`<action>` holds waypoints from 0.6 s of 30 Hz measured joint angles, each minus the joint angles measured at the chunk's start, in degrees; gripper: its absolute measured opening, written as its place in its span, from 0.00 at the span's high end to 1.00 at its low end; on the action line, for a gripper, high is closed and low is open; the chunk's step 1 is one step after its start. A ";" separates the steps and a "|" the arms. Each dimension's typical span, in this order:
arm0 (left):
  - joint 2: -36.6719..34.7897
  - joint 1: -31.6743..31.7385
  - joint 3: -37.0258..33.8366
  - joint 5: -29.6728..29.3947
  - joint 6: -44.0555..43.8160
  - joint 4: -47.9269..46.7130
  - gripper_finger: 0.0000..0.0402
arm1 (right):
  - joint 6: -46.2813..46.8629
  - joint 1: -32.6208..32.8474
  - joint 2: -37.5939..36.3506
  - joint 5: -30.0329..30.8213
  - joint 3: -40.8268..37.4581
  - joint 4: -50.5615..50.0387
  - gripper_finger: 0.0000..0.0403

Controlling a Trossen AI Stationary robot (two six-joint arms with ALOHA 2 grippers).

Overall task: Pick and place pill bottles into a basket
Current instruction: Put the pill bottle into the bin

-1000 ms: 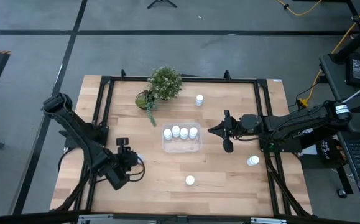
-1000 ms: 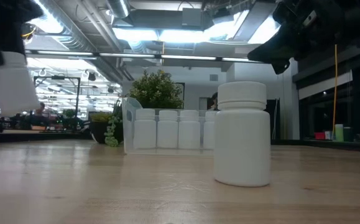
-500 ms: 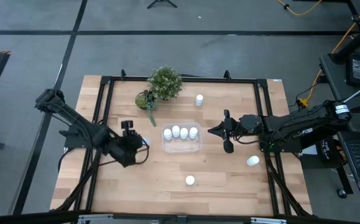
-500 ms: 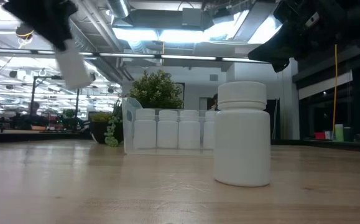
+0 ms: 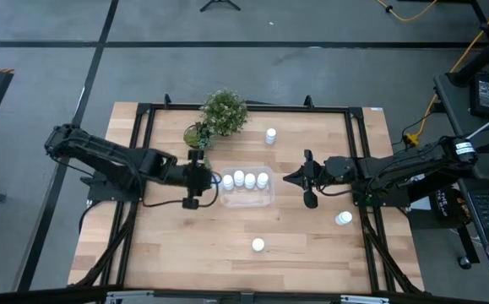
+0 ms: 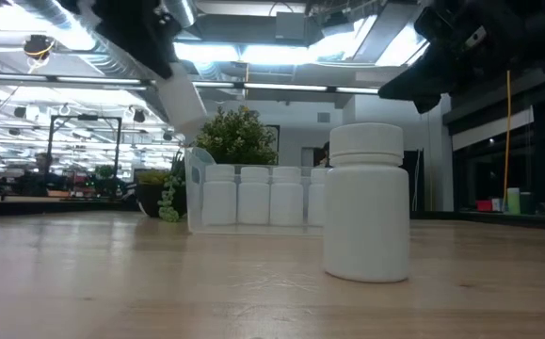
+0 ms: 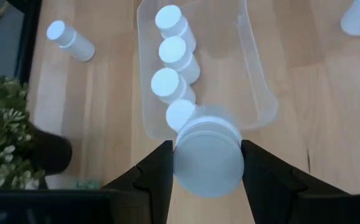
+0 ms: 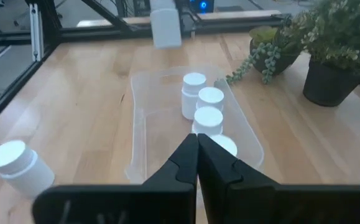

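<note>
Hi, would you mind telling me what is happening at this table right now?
The left pincer holds a pill bottle at the near end of the clear basket, which already has four bottles in a row. The right pincer waits shut beside the basket's other end. Three more bottles stand loose on the table.
</note>
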 joint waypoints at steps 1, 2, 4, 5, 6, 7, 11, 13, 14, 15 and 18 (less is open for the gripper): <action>0.04 1.00 0.00 1.38 0.91 0.97 0.62 | 0.07 0.00 0.00 -0.01 0.00 -0.42 0.97; 0.04 1.91 0.00 2.68 1.87 1.85 0.62 | 0.20 0.00 0.00 0.01 0.00 -0.70 0.97; 0.04 3.42 0.00 4.68 3.58 2.83 0.62 | 0.21 0.00 0.00 0.01 0.00 -0.67 0.97; 0.04 4.06 0.00 5.23 3.76 3.15 0.62 | 0.22 0.00 0.00 0.00 0.00 -0.67 0.97; 0.04 4.58 0.00 5.82 3.76 3.55 0.62 | 0.28 0.00 0.00 0.00 0.00 -0.69 0.97; 0.04 5.00 0.00 6.14 3.74 3.81 0.62 | 0.28 0.00 0.00 0.01 0.00 -0.67 0.97; 0.20 5.52 0.19 7.30 4.16 3.56 0.62 | -2.83 -0.23 0.00 0.04 0.00 -0.42 0.97; 1.20 5.45 1.60 7.52 4.23 3.11 0.62 | -5.22 -0.89 0.00 -0.01 0.00 0.24 0.97; 1.83 5.39 2.66 7.68 4.24 2.37 0.62 | -6.11 -1.26 0.00 0.07 0.00 0.78 0.97; 2.78 5.29 4.03 8.01 4.64 1.59 0.62 | -7.17 -1.70 0.00 0.14 0.00 1.51 0.97; 6.37 5.10 7.92 7.98 6.58 -3.37 0.62 | -8.31 -2.97 0.00 0.15 0.00 3.63 0.97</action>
